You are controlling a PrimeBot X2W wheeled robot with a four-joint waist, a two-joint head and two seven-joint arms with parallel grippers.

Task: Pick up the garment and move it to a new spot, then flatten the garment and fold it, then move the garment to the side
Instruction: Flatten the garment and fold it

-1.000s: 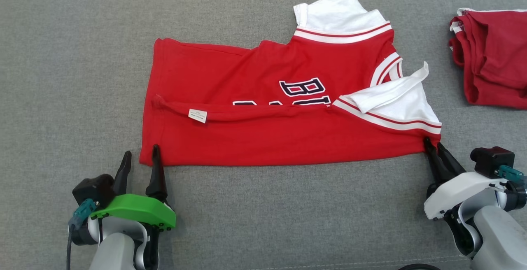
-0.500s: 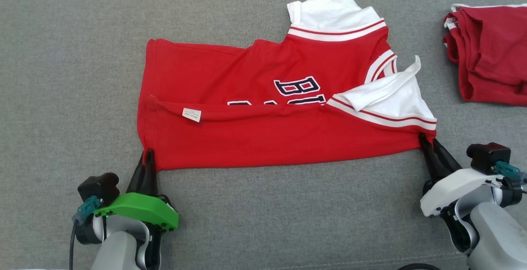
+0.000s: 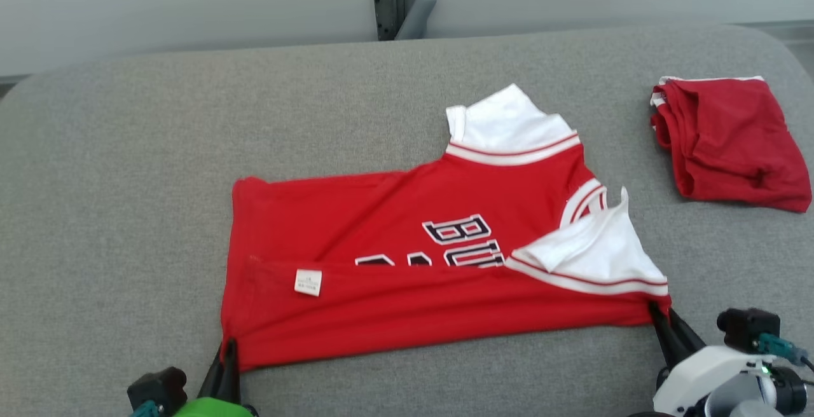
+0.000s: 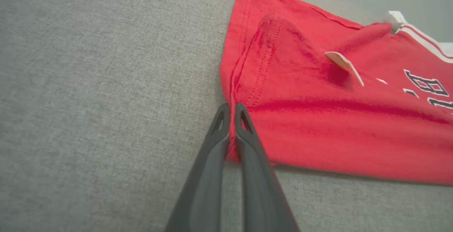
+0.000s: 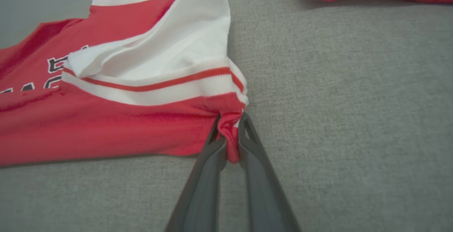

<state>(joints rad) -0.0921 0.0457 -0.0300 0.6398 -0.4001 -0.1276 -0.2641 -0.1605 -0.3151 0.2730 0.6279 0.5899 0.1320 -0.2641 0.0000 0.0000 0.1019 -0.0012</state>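
Red-and-white garment (image 3: 407,264) lay mid grey cushion (image 3: 127,182), flattened, near edge folded over lettering. Further folds and move aside left. Left gripper (image 3: 227,348) clamped on hem corner; right gripper (image 3: 659,313) pinching shoulder corner. Near sleeve rumpled, possibly caught in fold. Folded red pile (image 3: 731,143) at cushion's right end, not in way.

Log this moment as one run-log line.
left claw: shut on jersey hem corner | right claw: shut on jersey sleeve corner | jersey: partly folded, on gray cushion | second red garment: far right, apart
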